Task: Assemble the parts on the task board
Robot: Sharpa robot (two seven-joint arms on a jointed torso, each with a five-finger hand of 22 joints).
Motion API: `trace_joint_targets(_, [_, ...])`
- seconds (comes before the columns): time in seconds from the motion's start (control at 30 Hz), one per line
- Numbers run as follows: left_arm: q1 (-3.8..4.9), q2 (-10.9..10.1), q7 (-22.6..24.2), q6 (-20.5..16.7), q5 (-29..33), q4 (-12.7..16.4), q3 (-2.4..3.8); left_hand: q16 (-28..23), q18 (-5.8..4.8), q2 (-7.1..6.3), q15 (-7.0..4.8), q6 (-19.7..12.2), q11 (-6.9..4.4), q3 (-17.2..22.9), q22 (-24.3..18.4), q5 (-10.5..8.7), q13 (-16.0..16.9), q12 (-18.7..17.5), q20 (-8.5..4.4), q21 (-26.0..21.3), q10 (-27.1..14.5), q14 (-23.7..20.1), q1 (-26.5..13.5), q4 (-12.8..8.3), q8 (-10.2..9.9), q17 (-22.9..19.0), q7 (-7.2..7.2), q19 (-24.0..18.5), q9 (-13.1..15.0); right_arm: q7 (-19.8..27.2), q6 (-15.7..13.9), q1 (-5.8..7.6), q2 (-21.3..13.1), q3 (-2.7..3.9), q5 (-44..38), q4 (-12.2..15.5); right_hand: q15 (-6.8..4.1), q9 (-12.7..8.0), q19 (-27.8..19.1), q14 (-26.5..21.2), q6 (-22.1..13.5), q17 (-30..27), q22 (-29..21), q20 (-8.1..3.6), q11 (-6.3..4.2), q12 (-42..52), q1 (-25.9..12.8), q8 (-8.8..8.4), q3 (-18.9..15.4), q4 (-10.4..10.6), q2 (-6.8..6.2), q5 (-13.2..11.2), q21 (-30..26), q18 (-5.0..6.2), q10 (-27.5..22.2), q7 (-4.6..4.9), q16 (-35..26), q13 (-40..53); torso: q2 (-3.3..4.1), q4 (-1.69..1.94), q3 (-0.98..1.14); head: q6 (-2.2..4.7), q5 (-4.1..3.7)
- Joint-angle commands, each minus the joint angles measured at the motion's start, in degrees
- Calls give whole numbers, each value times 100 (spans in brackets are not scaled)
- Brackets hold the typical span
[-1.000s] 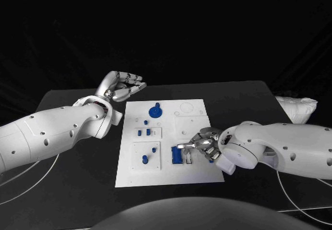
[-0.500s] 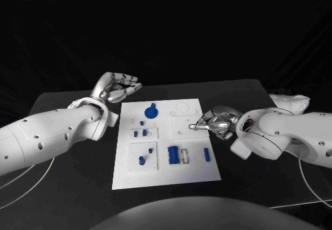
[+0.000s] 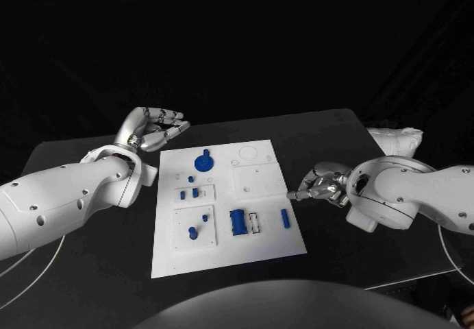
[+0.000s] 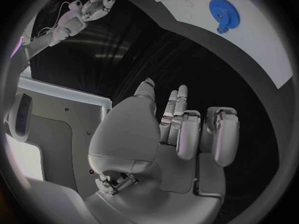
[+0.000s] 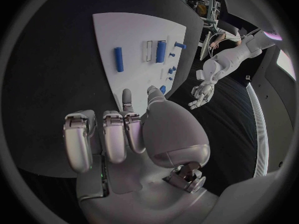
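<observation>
The white task board (image 3: 227, 257) lies mid-table. A blue gear (image 3: 203, 162) sits near its far left corner. Three small blue pegs (image 3: 189, 194) stand below it, and two more blue pieces (image 3: 198, 226) nearer me. A blue block (image 3: 238, 221) and a slim blue bar (image 3: 284, 218) lie at the near right. My right hand (image 3: 318, 186) hovers just off the board's right edge, fingers curled in on nothing. My left hand (image 3: 153, 129) is raised beyond the far left corner, also curled and holding nothing. The right wrist view shows the bar (image 5: 118, 58) and block (image 5: 161, 51).
The black table (image 3: 89, 274) reaches out on all sides of the board. Its right edge runs close behind my right arm (image 3: 415, 199). My left forearm (image 3: 69, 199) lies over the table's left part. In the left wrist view the gear (image 4: 224, 15) is past my left hand (image 4: 181, 134).
My right hand has lifted off the board's near right area and drawn back past its right edge, uncovering the blue bar. The left hand keeps its curled pose. The camera has shifted.
</observation>
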Motion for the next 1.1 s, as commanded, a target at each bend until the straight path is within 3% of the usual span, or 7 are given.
trace_joint_targets(0.03, [3, 4, 19, 72, 7, 5, 4, -10, -86, 50, 0, 22, -3, -31, 1510, 32, 7, 4, 26, 14, 27, 363, -1, 10, 19, 933, -14, 592, 9, -454, 353, -88, 39, -2, -453, -13, 40, -35, 600, 598, 73, 1508, 1510, 53, 1, 16, 4, -57, 52, -10, 0, -49, 26, -81, 600, -11, 23, 1509, 6, 7, 4, 0, -23])
trace_joint_targets(0.2, [3, -13, 15, 66, 7, 5, 4, -10, -86, 50, 0, 22, -3, -31, 1510, 32, 7, 4, 26, 14, 27, 363, -1, 10, 19, 933, -14, 592, 9, -511, 425, -193, 147, -3, -527, -70, 38, -126, 600, 598, 129, 1508, 1510, 54, 1, 16, 85, -197, 116, -101, -65, -172, 26, -81, 600, -8, 23, 1509, 5, 2, 1, 0, 1])
trace_joint_targets(0.47, [3, -28, 10, 65, 7, 13, 4, -9, -86, 54, -2, 22, -4, -38, 1510, 35, 8, 6, 25, 14, 32, 363, 3, 12, 21, 933, -15, 592, 9, -569, 608, -287, 309, -3, -674, -162, 75, -208, 600, 598, -162, 1508, 1510, 81, 90, 16, 121, -413, 255, -197, -95, -238, 26, -81, 600, 93, 23, 1509, 5, 4, -5, 0, 14])
trace_joint_targets(0.73, [3, -44, 5, 73, 7, 19, 4, -9, -86, 54, -2, 22, -4, -38, 1510, 35, 8, 6, 25, 14, 32, 363, 3, 12, 21, 933, -15, 592, 9, -631, 744, -362, 445, -2, -765, -244, 98, -197, 600, 598, -171, 1508, 1510, 101, 109, 16, 149, -406, 353, -250, -64, -160, 26, -81, 600, 116, 23, 1509, 2, -8, 1, 0, 62])
trace_joint_targets(0.87, [3, -49, 3, 72, 7, 16, 4, -9, -86, 54, -2, 22, -4, -38, 1510, 35, 8, 6, 25, 14, 32, 363, 3, 12, 21, 933, -15, 592, 9, -636, 785, -376, 535, -2, -775, -287, 105, -191, 600, 598, -144, 1508, 1510, 108, 112, 16, 160, -392, 379, -271, -63, -165, 26, -81, 600, 117, 23, 1509, 2, 8, -3, 0, 35])
trace_joint_targets(1.1, [3, -61, 0, 70, 7, 28, 4, -9, -86, 54, -2, 22, -4, -38, 1510, 35, 8, 6, 25, 14, 32, 363, 3, 12, 21, 933, -15, 592, 9, -684, 838, -399, 684, -2, -785, -372, 114, -179, 600, 598, -84, 1508, 1510, 120, 107, 16, 203, -363, 442, -333, -68, -206, 26, -81, 600, 106, 23, 1509, 6, 13, -3, 0, 56])
